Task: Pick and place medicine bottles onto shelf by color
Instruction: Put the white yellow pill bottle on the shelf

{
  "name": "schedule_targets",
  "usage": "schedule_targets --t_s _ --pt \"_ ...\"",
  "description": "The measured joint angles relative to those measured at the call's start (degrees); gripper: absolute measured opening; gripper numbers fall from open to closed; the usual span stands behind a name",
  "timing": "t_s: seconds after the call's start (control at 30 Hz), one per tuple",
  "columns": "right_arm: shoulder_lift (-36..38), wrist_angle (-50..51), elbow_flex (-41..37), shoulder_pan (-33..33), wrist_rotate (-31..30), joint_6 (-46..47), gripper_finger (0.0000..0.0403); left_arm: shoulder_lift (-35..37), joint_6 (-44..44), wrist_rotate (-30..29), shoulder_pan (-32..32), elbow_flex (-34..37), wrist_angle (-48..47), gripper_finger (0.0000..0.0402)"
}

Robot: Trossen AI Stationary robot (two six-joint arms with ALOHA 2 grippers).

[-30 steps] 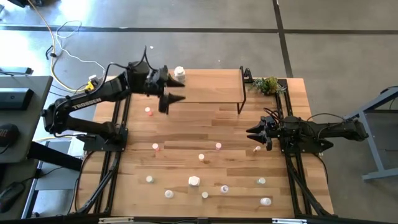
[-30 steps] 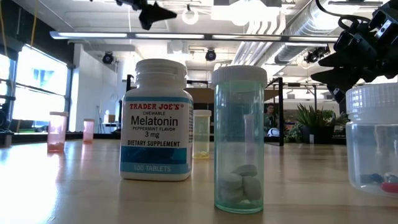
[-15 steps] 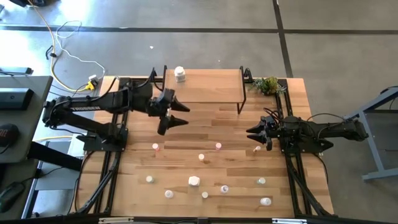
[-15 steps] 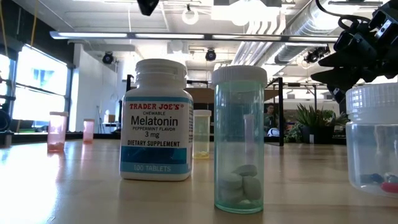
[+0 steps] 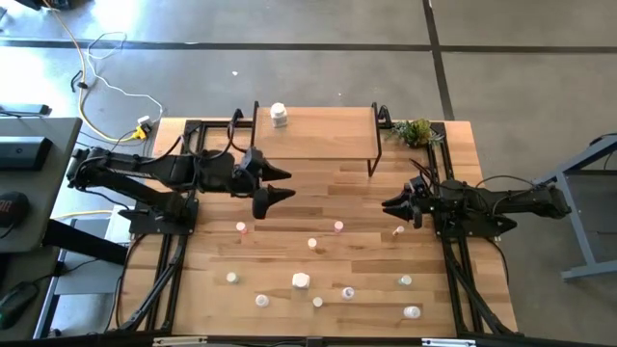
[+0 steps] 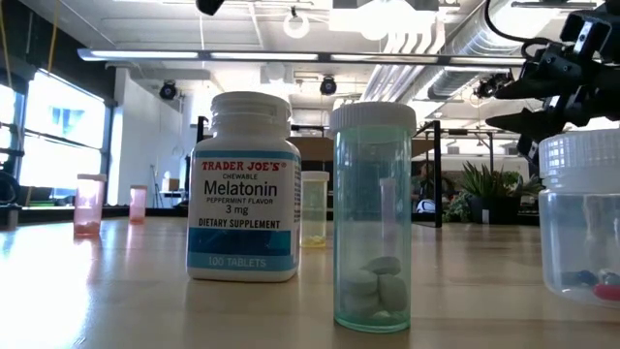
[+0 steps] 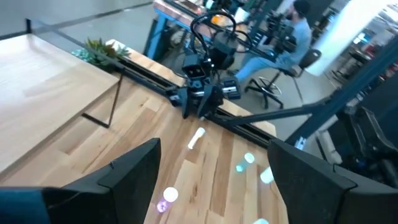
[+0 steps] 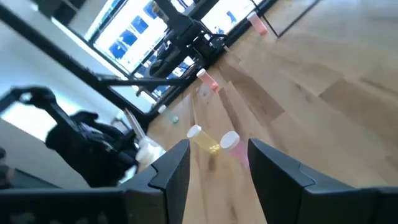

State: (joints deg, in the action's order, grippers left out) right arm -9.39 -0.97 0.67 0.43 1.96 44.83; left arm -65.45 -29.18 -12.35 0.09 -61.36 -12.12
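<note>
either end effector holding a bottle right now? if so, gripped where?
Neither. The left end effector is open and empty above the table in front of the shelf. The right end effector is open too, with nothing between its fingers.

Bright even daylight; window glare in low view; wrist views motion-blurred, soft.

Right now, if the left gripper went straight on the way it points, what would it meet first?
The left gripper, open and empty, points across the table toward the right gripper. No bottle seems to lie between them, so probably that, though its height is unclear.
</note>
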Motion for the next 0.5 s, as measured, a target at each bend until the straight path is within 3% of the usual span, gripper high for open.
schedule_targets --t_s 0.33,0.5 --pt "0.00 -0.13 0.00 0.00 0.13 5.88 0.0154 0.00 -2.20 -11.28 -7.21 0.00 -0.07 0.0287" --pt "0.00 -3.58 0.00 0.00 1.62 6.68 0.0154 0.00 -2.21 -13.95 -8.95 0.00 -0.07 0.0287"
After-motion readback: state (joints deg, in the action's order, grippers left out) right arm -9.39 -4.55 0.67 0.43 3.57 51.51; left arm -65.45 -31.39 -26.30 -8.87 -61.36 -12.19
